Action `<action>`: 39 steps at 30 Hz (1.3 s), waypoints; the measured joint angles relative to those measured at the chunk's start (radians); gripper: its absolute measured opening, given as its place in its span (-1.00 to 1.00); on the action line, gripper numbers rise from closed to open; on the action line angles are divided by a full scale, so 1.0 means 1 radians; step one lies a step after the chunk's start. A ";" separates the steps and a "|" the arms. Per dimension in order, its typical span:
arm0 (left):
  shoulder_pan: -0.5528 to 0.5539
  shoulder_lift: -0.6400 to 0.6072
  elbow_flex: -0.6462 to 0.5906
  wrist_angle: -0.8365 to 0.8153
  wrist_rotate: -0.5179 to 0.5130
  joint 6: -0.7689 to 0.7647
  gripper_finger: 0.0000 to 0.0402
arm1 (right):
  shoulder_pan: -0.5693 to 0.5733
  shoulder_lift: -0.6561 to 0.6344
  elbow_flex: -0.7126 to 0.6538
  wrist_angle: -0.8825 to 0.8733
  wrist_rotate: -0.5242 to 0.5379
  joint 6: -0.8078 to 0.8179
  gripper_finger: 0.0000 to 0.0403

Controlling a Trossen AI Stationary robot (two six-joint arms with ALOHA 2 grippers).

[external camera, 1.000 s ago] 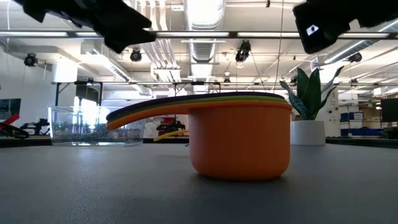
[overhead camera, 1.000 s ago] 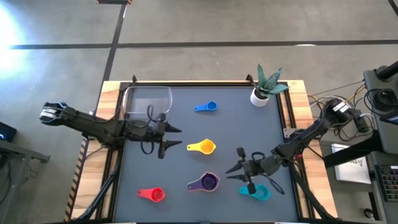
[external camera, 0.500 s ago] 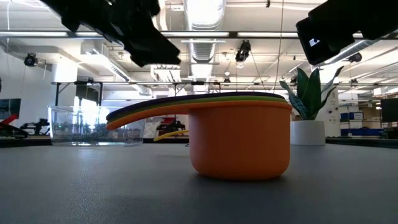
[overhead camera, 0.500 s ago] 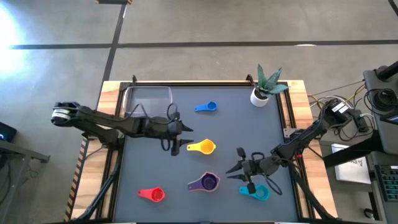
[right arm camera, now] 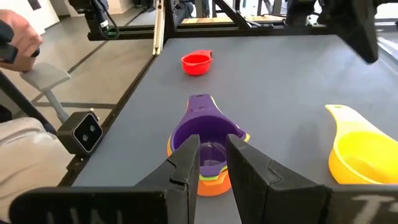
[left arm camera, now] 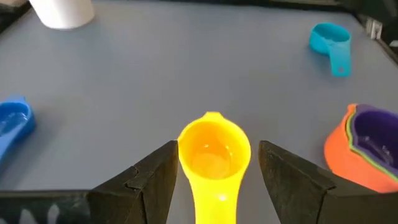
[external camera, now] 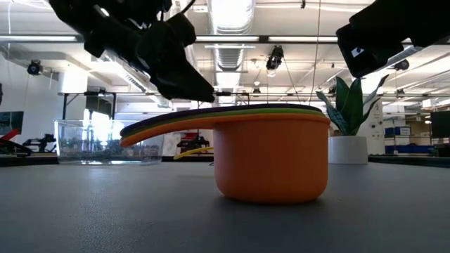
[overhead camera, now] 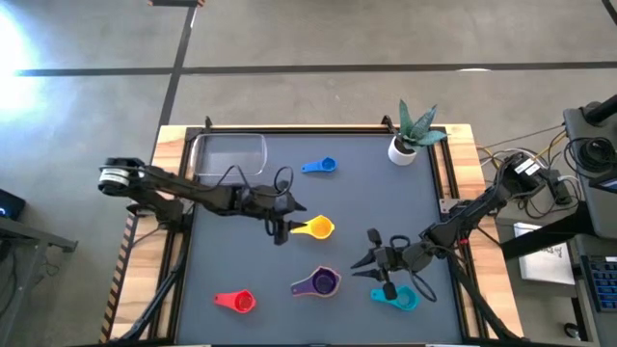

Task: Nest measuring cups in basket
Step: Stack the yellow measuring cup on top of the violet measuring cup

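The yellow measuring cup (overhead camera: 316,228) lies on the dark mat mid-table, its handle (left arm camera: 214,199) pointing toward the table's left. My left gripper (left arm camera: 217,146) is open, with one finger on each side of the cup and clear of it. A nested stack with the purple cup (right arm camera: 205,140) on top and the orange cup (external camera: 271,165) at the bottom sits near the front. My right gripper (right arm camera: 212,149) hovers just right of the stack, fingers a narrow gap apart with nothing between them. Blue (overhead camera: 320,166), red (overhead camera: 236,301) and teal (overhead camera: 400,297) cups lie singly. The clear basket (overhead camera: 229,154) stands at the far left.
A white plant pot (overhead camera: 403,147) stands at the far right corner. The teal cup lies under my right arm. Wooden table rails (overhead camera: 174,193) border the mat. A person's hand (right arm camera: 15,37) shows beyond the table's front edge.
My left gripper has gone toward the table's right edge and down, from beside the basket to the yellow cup, tipping further downward; its fingers stay open and now flank the cup. No cup has moved.
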 joint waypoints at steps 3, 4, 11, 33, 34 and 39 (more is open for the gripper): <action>0.003 0.016 0.000 -0.001 0.001 0.000 0.03 | 0.000 0.000 -0.001 0.000 0.002 0.000 -0.66; 0.003 0.020 0.001 0.000 0.001 0.001 0.03 | 0.000 0.000 -0.001 0.000 0.002 0.000 -0.66; 0.006 0.025 0.001 -0.001 0.001 -0.035 0.03 | 0.000 0.000 -0.001 0.000 0.018 -0.001 -0.66; 0.007 0.028 0.002 -0.039 -0.014 -0.026 0.34 | 0.000 0.000 -0.001 0.000 0.028 -0.006 -0.66; 0.007 0.032 0.002 -0.037 -0.014 -0.021 0.34 | 0.000 0.000 -0.001 0.000 0.028 -0.006 -0.66; 0.007 0.071 0.002 -0.034 -0.015 -0.012 0.35 | 0.000 0.000 -0.002 0.000 0.028 -0.006 -0.66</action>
